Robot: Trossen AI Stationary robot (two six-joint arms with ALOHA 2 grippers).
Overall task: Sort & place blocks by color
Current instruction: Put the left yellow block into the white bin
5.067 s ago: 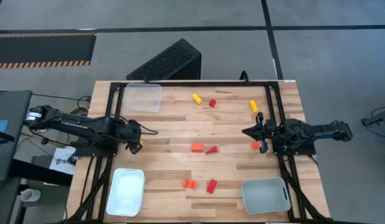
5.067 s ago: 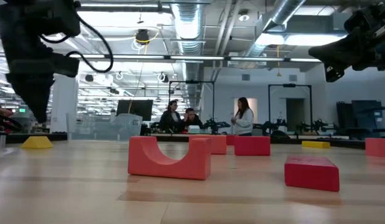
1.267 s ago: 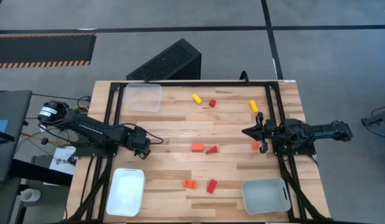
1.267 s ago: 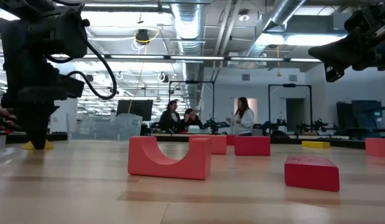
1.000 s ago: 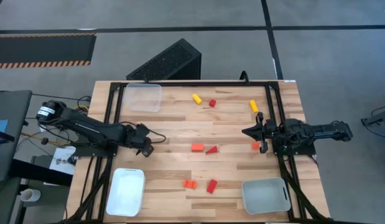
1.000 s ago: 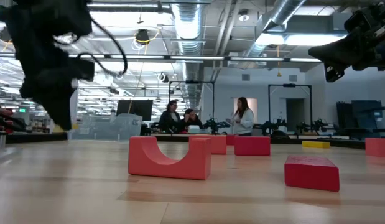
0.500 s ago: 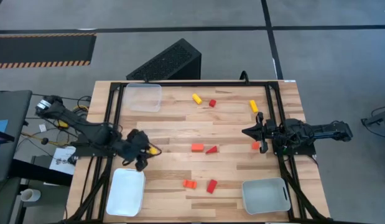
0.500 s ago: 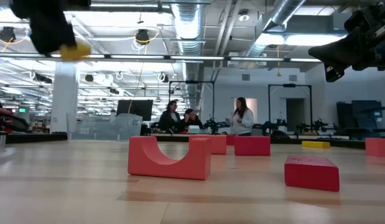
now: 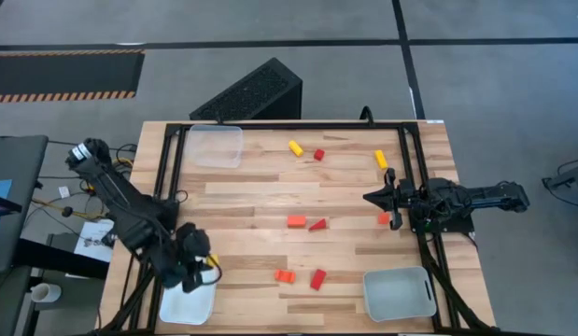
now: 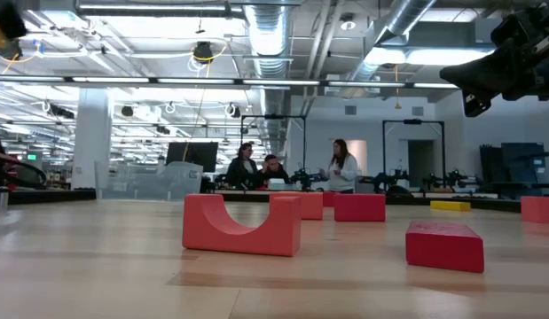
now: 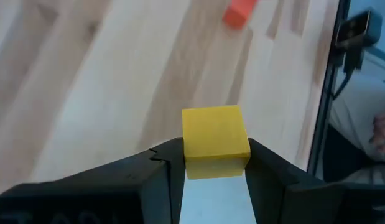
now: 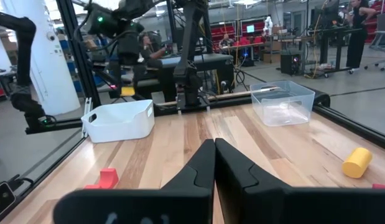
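The left end effector (image 9: 207, 271) is clamped on a small yellow cube block (image 11: 215, 134), and it hangs right over the upper rim of the white rectangular tray (image 9: 188, 304) at the near-left corner of the light wooden counter (image 9: 260, 215). In the left wrist view the cube sits squarely between the two dark fingers (image 11: 161, 171), with the pale tray showing just under it and the black frame rail (image 11: 329, 93) running along the counter's edge close by.

Over on the right, the right end effector (image 9: 368, 198) waits with its fingers pressed together, poised above the counter's right side by the black rail, an orange cube (image 9: 384, 218) just beside it.

The middle of the counter is mostly open. An orange rectangular block (image 9: 296, 221) and a red wedge (image 9: 317, 224) lie side by side at centre, apart from each other. Nearer the front edge, an orange block (image 9: 285, 276) and a red bar (image 9: 317, 278) sit near each other, well apart from the white tray. At the far edge are a yellow short bar (image 9: 295, 147), a small red cube (image 9: 318, 155) and a yellow cylinder-like bar (image 9: 380, 159) near the right rail.

A clear tray (image 9: 214, 146) fills the far-left corner; a grey-white tray (image 9: 399, 292) fills the near-right corner.
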